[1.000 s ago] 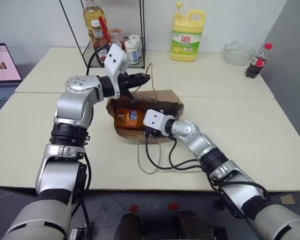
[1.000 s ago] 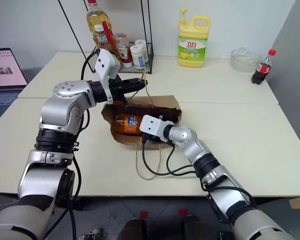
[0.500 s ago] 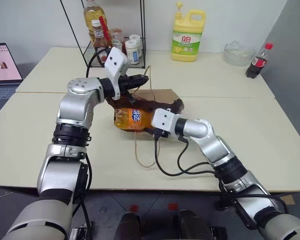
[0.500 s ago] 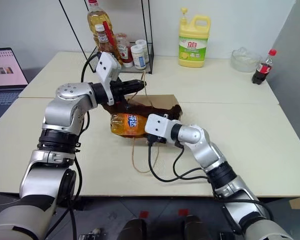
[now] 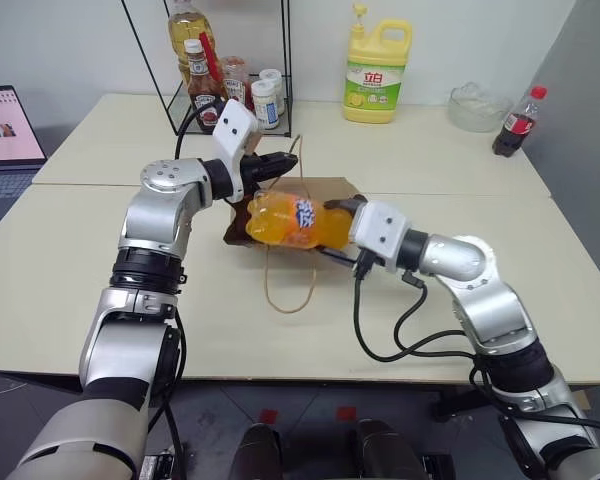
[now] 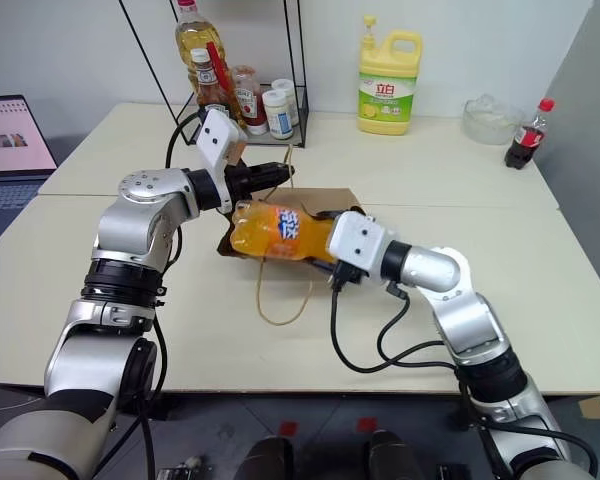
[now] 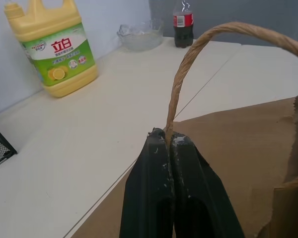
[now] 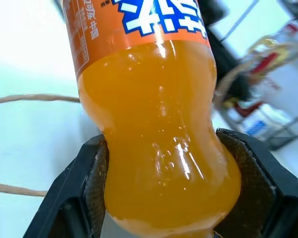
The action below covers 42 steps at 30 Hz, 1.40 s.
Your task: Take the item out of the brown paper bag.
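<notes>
Orange bottle (image 5: pixel 292 221) held sideways above table (image 5: pixel 540 270), clear of bag, clamped between right gripper (image 5: pixel 348 222) fingers (image 8: pixel 92 193). Brown paper bag (image 5: pixel 320 192) just behind at 12 o'clock, loose handle loop (image 5: pixel 286 285) drooping toward 6. Left gripper (image 7: pixel 168 141), fingers pinched together on upper bag handle (image 7: pixel 188 64). Detergent jug (image 5: pixel 376 75) farther back; cola bottle (image 5: pixel 514 122) at 2 o'clock.

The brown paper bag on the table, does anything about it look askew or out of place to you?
Yes. The brown paper bag lies tipped on its side, not upright; the left gripper pinches one handle, and the other handle trails loose over the table.
</notes>
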Tool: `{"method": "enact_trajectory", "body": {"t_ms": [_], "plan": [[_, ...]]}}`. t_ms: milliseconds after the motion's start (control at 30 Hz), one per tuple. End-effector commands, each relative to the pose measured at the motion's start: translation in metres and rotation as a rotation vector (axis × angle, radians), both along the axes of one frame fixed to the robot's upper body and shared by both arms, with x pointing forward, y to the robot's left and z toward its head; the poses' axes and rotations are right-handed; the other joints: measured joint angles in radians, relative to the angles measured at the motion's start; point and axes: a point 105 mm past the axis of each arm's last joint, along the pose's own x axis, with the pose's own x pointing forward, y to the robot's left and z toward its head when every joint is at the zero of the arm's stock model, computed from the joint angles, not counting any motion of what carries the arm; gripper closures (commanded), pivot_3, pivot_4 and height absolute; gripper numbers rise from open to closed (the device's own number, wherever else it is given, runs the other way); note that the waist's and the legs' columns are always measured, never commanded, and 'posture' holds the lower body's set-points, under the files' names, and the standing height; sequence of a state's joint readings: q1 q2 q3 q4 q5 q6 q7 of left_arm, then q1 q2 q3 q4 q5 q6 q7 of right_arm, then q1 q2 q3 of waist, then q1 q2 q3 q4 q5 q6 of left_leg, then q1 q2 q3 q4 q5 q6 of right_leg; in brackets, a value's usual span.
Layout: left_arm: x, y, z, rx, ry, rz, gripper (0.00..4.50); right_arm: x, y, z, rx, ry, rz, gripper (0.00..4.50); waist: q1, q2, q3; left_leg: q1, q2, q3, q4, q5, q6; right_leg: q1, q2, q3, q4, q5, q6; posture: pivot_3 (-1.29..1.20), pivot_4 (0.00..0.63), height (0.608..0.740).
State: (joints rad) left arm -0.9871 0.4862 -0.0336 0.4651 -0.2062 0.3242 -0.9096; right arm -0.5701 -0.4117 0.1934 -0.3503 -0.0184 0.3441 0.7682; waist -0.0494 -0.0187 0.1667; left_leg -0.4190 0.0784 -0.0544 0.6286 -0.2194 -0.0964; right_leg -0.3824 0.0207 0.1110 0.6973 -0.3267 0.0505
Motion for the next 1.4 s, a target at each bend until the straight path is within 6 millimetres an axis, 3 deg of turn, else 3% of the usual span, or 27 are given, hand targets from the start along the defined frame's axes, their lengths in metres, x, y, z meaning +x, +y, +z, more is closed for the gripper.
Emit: {"method": "enact_trajectory", "body": {"t_ms": [33, 167, 333, 467, 567, 667, 900, 1167, 1333, 1400], "plan": [[-0.001, -0.001, 0.011, 0.003, -0.049, -0.006, 4.5, -0.005, -0.022, 0.034, 0.075, -0.109, -0.087, 1.56, 0.002, 0.0, 0.0, 0.0, 0.0, 0.0, 0.0, 0.0, 0.0, 0.0, 0.0, 0.0, 0.0, 0.0, 0.0, 0.0, 0.15, 0.74], [-0.001, -0.001, 0.01, 0.001, -0.05, -0.004, 4.5, 0.002, -0.056, 0.043, 0.097, -0.133, -0.23, 1.56, 0.004, 0.0, 0.0, 0.0, 0.0, 0.0, 0.0, 0.0, 0.0, 0.0, 0.0, 0.0, 0.0, 0.0, 0.0, 0.0, 0.15, 0.74], [0.0, -0.001, 0.009, 0.001, -0.049, -0.006, 4.5, 0.024, -0.119, 0.05, 0.164, -0.152, -0.557, 1.56, 0.008, 0.0, 0.0, 0.0, 0.0, 0.0, 0.0, 0.0, 0.0, 0.0, 0.0, 0.0, 0.0, 0.0, 0.0, 0.0, 0.15, 0.74], [0.001, -0.002, 0.009, 0.003, -0.053, -0.006, 4.5, 0.04, -0.154, 0.029, 0.142, -0.063, -0.765, 1.56, 0.008, 0.0, 0.0, 0.0, 0.0, 0.001, 0.0, 0.0, 0.0, 0.0, 0.0, 0.001, 0.0, 0.0, 0.0, 0.0, 0.15, 0.74], [0.001, -0.004, 0.009, 0.003, -0.053, -0.011, 4.5, 0.049, -0.169, -0.003, 0.109, 0.064, -0.849, 1.56, 0.008, 0.0, 0.0, 0.0, 0.0, 0.001, 0.0, 0.0, 0.0, 0.0, 0.0, 0.001, 0.0, 0.0, 0.0, 0.0, 0.15, 0.74], [0.001, -0.005, 0.009, 0.005, -0.053, -0.014, 4.5, 0.055, -0.172, -0.029, 0.045, 0.147, -0.865, 1.56, 0.007, 0.001, 0.001, 0.0, 0.0, 0.002, 0.0, 0.0, 0.0, -0.001, 0.0, 0.002, 0.0, 0.0, 0.0, 0.0, 0.15, 0.74], [0.0, -0.003, 0.01, 0.012, -0.058, -0.009, 4.5, 0.06, -0.165, -0.068, -0.098, 0.274, -0.802, 1.56, 0.001, 0.005, 0.004, -0.002, -0.001, 0.003, 0.0, 0.0, 0.0, -0.003, 0.0, 0.004, 0.0, 0.0, 0.0, 0.0, 0.15, 0.74], [-0.001, 0.0, 0.01, 0.016, -0.059, 0.001, 4.5, 0.06, -0.166, -0.088, -0.169, 0.341, -0.785, 1.56, -0.001, 0.005, 0.004, -0.002, -0.001, 0.003, 0.0, 0.0, 0.0, -0.004, 0.0, 0.004, 0.0, 0.0, 0.0, 0.0, 0.15, 0.74], [-0.001, 0.002, 0.009, 0.017, -0.059, 0.006, 4.5, 0.06, -0.167, -0.089, -0.155, 0.353, -0.774, 0.01, -0.001, 0.005, 0.004, -0.002, -0.001, 0.003, 0.0, 0.0, 0.0, -0.004, 0.0, 0.004, 0.0, 0.0, 0.0, 0.0, 0.15, 0.74], [-0.001, 0.003, 0.01, 0.017, -0.06, 0.009, 4.5, 0.059, -0.166, -0.089, -0.149, 0.356, -0.768, 0.01, -0.001, 0.005, 0.004, -0.002, -0.001, 0.003, 0.0, 0.0, 0.0, -0.004, 0.0, 0.004, 0.0, 0.0, 0.0, 0.0, 0.15, 0.74]]}}
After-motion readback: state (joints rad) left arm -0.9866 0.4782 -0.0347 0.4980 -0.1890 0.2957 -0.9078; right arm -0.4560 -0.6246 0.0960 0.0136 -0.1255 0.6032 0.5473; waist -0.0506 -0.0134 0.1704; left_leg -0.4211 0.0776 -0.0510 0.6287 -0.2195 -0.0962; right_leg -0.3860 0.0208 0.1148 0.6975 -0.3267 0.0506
